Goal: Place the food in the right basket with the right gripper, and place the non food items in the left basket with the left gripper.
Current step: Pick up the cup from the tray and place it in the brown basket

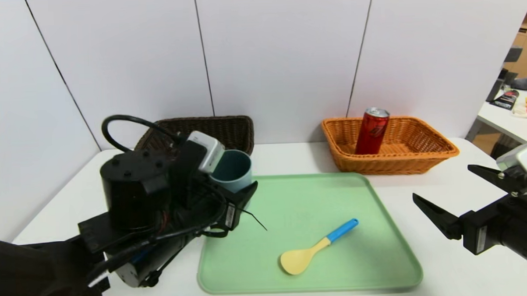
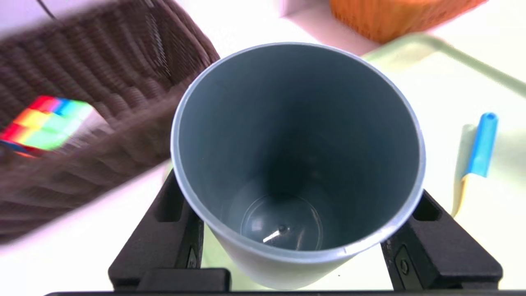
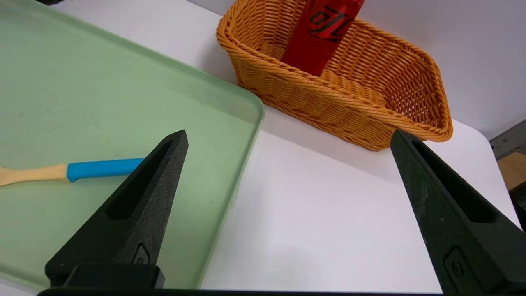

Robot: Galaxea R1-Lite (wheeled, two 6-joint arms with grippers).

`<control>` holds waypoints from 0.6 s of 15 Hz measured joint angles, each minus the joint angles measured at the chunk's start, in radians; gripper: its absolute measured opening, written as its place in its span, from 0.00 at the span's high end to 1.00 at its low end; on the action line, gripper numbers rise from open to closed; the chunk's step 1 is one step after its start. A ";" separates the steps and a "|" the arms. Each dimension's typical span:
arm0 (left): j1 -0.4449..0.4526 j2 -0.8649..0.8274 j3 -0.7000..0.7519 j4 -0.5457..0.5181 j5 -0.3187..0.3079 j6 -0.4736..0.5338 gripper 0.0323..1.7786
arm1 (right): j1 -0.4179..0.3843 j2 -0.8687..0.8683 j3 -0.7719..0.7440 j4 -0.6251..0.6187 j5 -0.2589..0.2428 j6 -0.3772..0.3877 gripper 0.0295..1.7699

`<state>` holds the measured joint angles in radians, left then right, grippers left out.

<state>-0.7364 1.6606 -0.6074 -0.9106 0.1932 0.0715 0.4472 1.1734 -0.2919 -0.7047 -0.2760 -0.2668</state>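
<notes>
The left pincer (image 2: 294,205), black with two pointed fingers, grips the blue-grey plastic cup (image 2: 283,263) by its outer sides, one finger against each flank. Its open mouth is unobstructed, and the wrist camera looks straight down into it. A grip across the width probably suits a round, smooth-walled thing, since squeezing from both sides should keep it from rolling out.

The cup lies between the fingers of that pincer, above the far left part of the light green rectangular tray (image 1: 312,285) and near the dark brown woven wicker basket (image 1: 227,123), which is evidently its goal. The multicoloured puzzle cube (image 2: 49,121) lies inside that basket, as a non-food item should.

The yellow spoon with a blue handle (image 1: 297,260) rests on the tray, to the right of the left pincer and apart from it; it seems to be the last item to sort after the cup.

On the right, the tall red drink can (image 1: 371,133) leans in the orange-tan woven wicker basket (image 1: 387,164), where food belongs. The black right pincer (image 1: 440,181) is idle, spread wide and holding nothing, over the white bench (image 1: 290,159) in front of that basket.
</notes>
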 joint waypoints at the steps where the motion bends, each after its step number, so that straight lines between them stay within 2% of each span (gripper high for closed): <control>1: 0.007 -0.036 -0.040 0.064 -0.003 0.011 0.37 | 0.002 0.000 0.001 -0.001 0.000 0.000 0.04; 3: 0.037 -0.090 -0.143 0.191 -0.032 0.025 0.37 | 0.003 0.000 0.001 -0.003 -0.001 0.000 0.04; 5: 0.086 -0.111 -0.260 0.293 -0.094 0.039 0.37 | 0.003 -0.001 0.002 -0.003 -0.001 0.000 0.04; 9: 0.173 -0.045 -0.461 0.368 -0.155 0.064 0.37 | 0.003 -0.003 0.003 0.000 -0.001 -0.001 0.04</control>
<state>-0.5638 1.6153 -1.0683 -0.5430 0.0383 0.1360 0.4506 1.1709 -0.2891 -0.7051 -0.2770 -0.2683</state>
